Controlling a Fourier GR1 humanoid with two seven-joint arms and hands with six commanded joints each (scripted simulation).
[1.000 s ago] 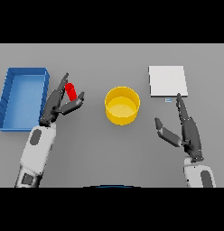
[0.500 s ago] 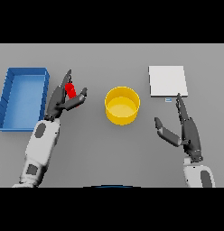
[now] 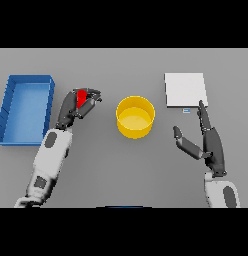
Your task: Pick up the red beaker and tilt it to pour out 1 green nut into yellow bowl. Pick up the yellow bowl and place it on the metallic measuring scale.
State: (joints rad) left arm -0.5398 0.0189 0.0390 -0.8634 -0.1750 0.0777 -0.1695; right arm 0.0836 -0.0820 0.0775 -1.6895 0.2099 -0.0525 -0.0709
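The robot's left hand [image 3: 76, 107] is curling its dark fingers and thumb round the small red beaker [image 3: 81, 97], gripping it between the blue rectangular tray [image 3: 10, 100] and the round yellow bowl [image 3: 135, 116]. Only the upper part of the red beaker is showing above the fingers; whether it is resting on the grey table [image 3: 121, 165] or being held just above it cannot be told. The green nut is not visible in this view.

The yellow bowl is sitting upright near the middle of the table, well apart from the left hand and open at the top.

The flat, square, pale metallic measuring scale [image 3: 185, 90] is lying to the right of the bowl, farther back, with nothing on it.

The right hand [image 3: 208, 142] is hovering near the scale's front edge, its fingers straight and spread from the thumb, holding nothing, fingertips pointing toward the scale.
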